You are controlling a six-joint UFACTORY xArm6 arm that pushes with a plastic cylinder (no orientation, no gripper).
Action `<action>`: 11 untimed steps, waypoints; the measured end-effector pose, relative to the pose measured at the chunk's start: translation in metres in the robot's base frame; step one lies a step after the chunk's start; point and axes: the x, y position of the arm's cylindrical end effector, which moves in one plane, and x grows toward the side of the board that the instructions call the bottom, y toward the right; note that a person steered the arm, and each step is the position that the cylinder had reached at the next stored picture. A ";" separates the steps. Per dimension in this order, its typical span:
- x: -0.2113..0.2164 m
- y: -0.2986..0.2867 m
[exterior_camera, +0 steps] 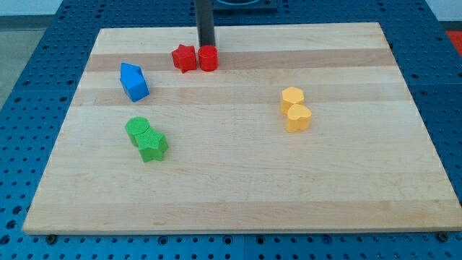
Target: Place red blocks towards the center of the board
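Two red blocks lie side by side near the view's top, left of centre: a red star [184, 58] and a red rounded block [208, 58], touching each other. My tip [206, 45] comes down from the view's top and stands right behind the red rounded block, at its top edge, touching or almost touching it.
A blue block [134, 81] lies at the view's left. A green cylinder [138, 130] and a green star [152, 146] touch at lower left. Two yellow blocks [292, 97] [297, 118] touch at the right. The wooden board [238, 195] sits on a blue table.
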 end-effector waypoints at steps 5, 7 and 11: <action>0.050 -0.016; 0.050 0.013; 0.041 0.087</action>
